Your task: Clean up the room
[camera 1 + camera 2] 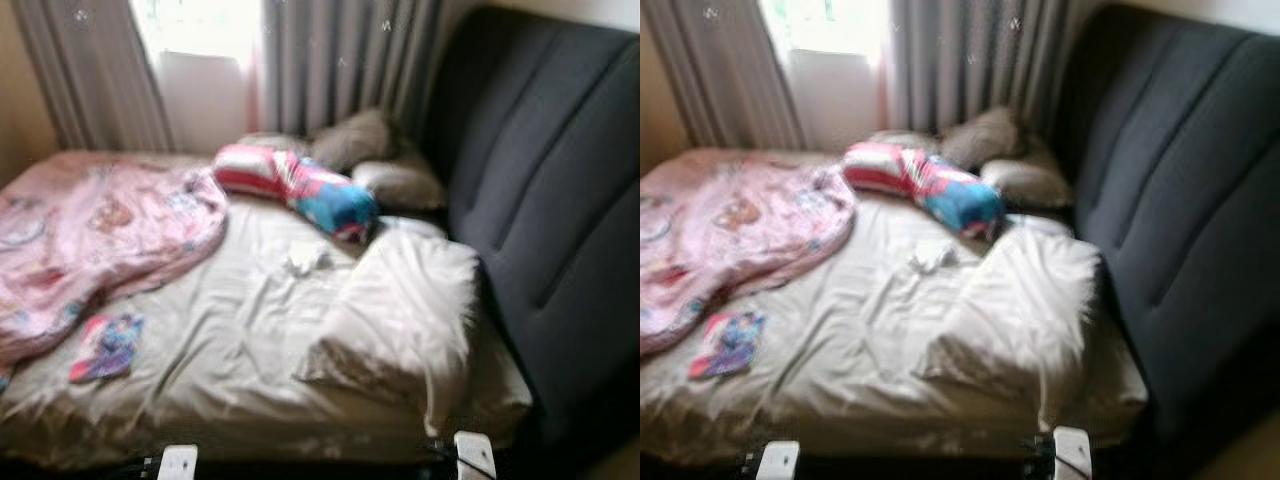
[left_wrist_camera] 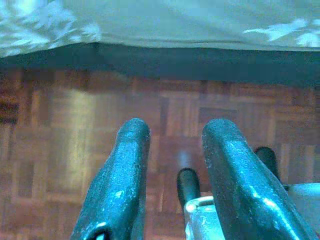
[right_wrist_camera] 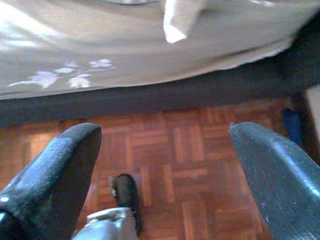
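A bed with a rumpled beige sheet stands before me. A pink patterned blanket lies bunched over its left side. A red, pink and blue bolster lies across the far middle, with grey pillows behind it. A white pillow rests near the front right. A small crumpled white cloth sits mid-bed, and a small colourful flat item lies front left. My left gripper hangs open above the wooden floor beside the bed's edge. My right gripper hangs wide open there too, holding nothing.
A tall dark padded headboard runs along the right side. Grey curtains and a bright window are behind the bed. Parquet floor lies below the dark bed base. The eye views are blurred.
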You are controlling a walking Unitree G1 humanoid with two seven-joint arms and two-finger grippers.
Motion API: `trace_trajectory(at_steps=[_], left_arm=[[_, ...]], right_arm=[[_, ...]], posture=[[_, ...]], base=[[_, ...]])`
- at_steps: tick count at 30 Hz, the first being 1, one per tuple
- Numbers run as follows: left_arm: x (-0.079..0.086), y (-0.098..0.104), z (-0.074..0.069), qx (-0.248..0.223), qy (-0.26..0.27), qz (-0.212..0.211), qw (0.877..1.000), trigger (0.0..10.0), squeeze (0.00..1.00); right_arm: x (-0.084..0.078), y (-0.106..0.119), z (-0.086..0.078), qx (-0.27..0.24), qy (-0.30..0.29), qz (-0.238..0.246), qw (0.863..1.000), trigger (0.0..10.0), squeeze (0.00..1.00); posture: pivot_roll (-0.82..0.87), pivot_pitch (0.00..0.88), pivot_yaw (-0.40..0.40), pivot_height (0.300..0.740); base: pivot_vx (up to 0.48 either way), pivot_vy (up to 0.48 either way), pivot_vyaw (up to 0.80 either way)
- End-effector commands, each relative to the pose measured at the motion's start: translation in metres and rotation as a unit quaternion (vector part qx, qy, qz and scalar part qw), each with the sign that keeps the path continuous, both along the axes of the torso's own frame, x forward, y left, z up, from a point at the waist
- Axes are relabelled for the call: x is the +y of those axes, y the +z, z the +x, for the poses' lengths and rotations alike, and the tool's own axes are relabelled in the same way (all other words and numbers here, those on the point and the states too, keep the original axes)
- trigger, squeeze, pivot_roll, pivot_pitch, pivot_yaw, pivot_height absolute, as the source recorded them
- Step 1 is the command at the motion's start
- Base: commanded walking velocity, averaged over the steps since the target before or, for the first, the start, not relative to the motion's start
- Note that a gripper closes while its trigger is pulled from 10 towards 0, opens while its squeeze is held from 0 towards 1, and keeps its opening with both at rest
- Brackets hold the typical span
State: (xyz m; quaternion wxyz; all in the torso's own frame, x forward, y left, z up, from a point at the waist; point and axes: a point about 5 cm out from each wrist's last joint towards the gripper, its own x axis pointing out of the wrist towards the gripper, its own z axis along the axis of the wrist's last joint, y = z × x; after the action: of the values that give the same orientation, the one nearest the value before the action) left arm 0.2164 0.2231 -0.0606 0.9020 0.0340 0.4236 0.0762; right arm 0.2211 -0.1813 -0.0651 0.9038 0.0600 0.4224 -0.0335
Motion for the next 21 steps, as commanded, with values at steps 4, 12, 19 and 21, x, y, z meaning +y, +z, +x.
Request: trace_trajectory(at_steps=[4,12,19,21], left_arm=[[0.003,-0.0022,-0.0044,0.012,-0.001,-0.001,1.0,10.0,0.0],[0.0047,-0.0016,-0.0043,0.012,-0.004,0.001,1.0,10.0,0.0],[0.0051,-0.0015,-0.0043,0.012,-0.005,0.002,1.0,10.0,0.0],[0.005,-0.0015,-0.0042,0.012,-0.005,0.002,1.0,10.0,0.0]], right_arm=[[0.0016,0.0009,0.0017,-0.005,-0.007,0.006,1.0,10.0,0.0],[0.0034,0.001,0.002,-0.007,-0.01,0.01,1.0,10.0,0.0],[0.0037,0.0006,0.0016,-0.005,-0.012,0.012,1.0,10.0,0.0],[0.0037,0.0006,0.0016,-0.004,-0.012,0.013,1.0,10.0,0.0]], posture=[[0.0,0.0,-0.036,0.74],[0.0,0.0,-0.026,0.74],[0.0,0.0,-0.025,0.74],[0.0,0.0,-0.026,0.74]], base=[[0.0,0.0,-0.19],[0.031,0.0,0.0],[0.267,0.0,0.0],[0.281,0.0,-0.64]])
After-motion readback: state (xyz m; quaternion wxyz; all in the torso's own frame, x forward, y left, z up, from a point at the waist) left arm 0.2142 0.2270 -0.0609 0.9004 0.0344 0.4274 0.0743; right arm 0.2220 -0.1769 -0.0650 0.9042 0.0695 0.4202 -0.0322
